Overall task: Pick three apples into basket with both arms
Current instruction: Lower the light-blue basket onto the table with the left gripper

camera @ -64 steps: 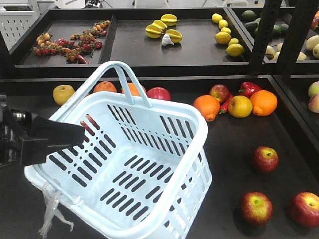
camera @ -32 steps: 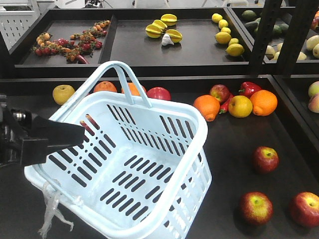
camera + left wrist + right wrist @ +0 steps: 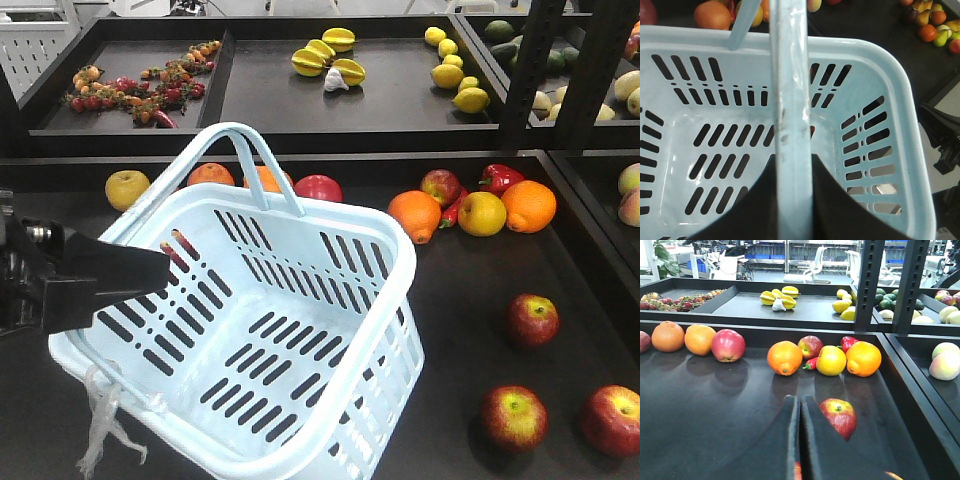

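**Front view: basket tipped at left, three apples loose on the shelf at right**

At the far left of the front view, the left gripper (image 3: 150, 270) reached in over the near-left rim of the basket (image 3: 405, 262), its black wedge pointing right. The basket was tipped, its open mouth turned toward the camera. One handle (image 3: 250, 150) stood up at the back and a plastic scrap (image 3: 100, 430) hung from the lower left corner. Whether the basket rested on the dark shelf (image 3: 470, 290) or hung clear of it could not be told. Behind it, a yellow fruit (image 3: 127, 188), oranges (image 3: 211, 174) and a red fruit (image 3: 318, 187) lined the shelf's back edge. Right of the basket and nearer the camera lay the three apples (image 3: 514, 418), one behind and two in front. They were apart from one another and all outside the basket.

From the left wrist, a second handle (image 3: 792, 100) ran straight up the frame between the two black fingers (image 3: 752, 210). They pressed on it from both sides, so the left gripper was clamped on the basket by that handle. The slotted floor lay beyond.

From the right wrist, the right gripper (image 3: 799, 401) hung low over the shelf, its fingers drawn together with only a thin slit between them and nothing held. One of the apples (image 3: 838, 417) lay just beside the right-hand finger, and contact could not be judged. More fruit sat in a row farther back.
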Controlling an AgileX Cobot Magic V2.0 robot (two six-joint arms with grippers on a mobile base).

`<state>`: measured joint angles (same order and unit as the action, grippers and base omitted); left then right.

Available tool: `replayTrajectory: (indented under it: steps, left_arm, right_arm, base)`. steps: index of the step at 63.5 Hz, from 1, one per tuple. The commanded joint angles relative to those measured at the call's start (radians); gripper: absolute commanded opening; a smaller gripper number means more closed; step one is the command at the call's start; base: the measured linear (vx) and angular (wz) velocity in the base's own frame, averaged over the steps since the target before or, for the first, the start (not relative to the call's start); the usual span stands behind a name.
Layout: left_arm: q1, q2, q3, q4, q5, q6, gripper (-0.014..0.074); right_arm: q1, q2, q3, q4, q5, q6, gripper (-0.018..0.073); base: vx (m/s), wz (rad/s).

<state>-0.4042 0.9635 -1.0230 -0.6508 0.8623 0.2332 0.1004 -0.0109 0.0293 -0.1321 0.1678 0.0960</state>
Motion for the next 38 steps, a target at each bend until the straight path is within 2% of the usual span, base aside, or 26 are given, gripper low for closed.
replayTrajectory:
  steps: [1, 26, 29, 38]
  left_arm:
    - [-0.005, -0.015, -0.033, -0.057, -0.073, -0.001, -0.0007]
    - [-0.005, -0.013, -0.033, -0.037, -0.100, 0.010, -0.0007]
    - [-0.005, -0.012, -0.033, -0.039, -0.118, 0.046, -0.0007]
    - [-0.005, 0.014, -0.033, -0.048, -0.178, 0.244, -0.0007]
  right_arm:
    - [-0.008, -0.010, 0.013, -0.010, -0.068, -0.007, -0.0001]
    - [-0.008, -0.010, 0.013, -0.010, -0.068, -0.007, -0.0001]
    - [-0.008, -0.010, 0.013, -0.010, -0.068, -0.007, -0.0001]
    - [-0.008, -0.010, 0.013, -0.010, -0.068, -0.007, -0.0001]
  base:
    - [0.00, 0.00]
    - [0.00, 0.00]
    - [0.00, 0.00]
    - [0.00, 0.00]
